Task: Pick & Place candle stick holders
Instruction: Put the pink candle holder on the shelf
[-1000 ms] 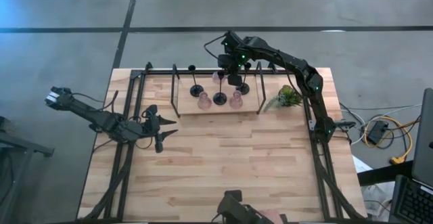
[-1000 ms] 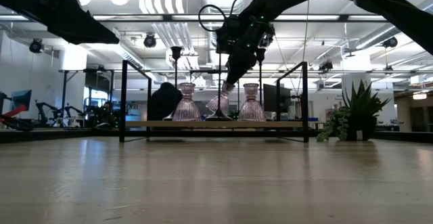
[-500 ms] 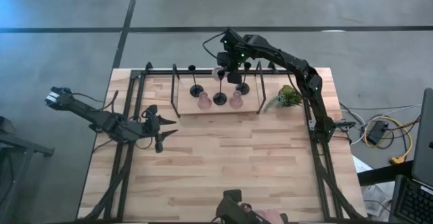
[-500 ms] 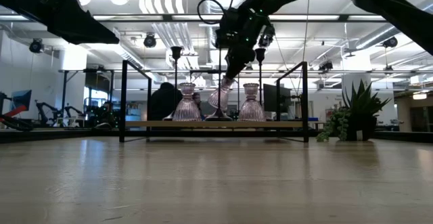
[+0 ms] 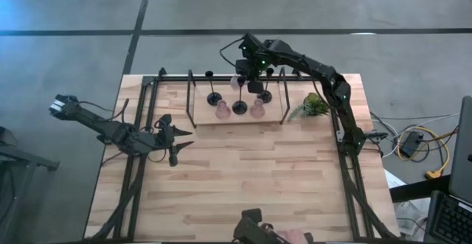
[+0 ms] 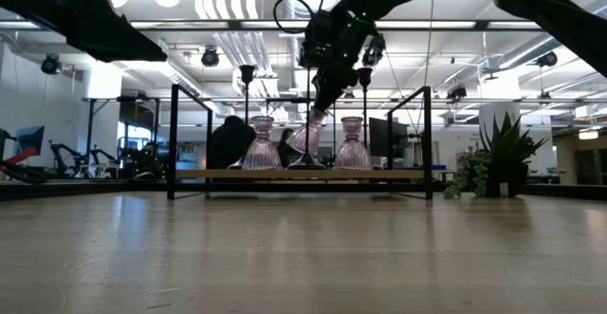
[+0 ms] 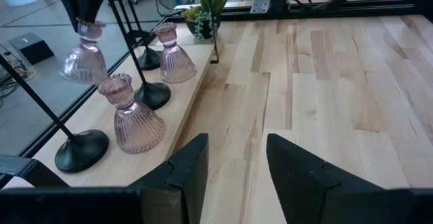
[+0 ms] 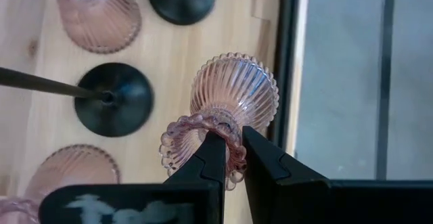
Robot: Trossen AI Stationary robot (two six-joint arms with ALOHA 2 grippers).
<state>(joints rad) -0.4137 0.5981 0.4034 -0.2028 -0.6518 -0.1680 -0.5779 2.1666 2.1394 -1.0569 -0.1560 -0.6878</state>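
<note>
Right gripper [image 8: 226, 149] pinches a pink holder's [image 8: 226, 105] rim, tilted above the shelf [image 7: 203, 88] at 12 o'clock; it could slip. Left gripper [image 7: 233, 160] waits wide.

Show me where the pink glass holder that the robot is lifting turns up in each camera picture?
High view: pink holder at the rack's far edge.
Low view: tilted, mid-air, in the right gripper.
Left wrist: hanging, far side.
Right wrist: centre, rim pinched.
Shared landmark: wooden shelf.
</note>
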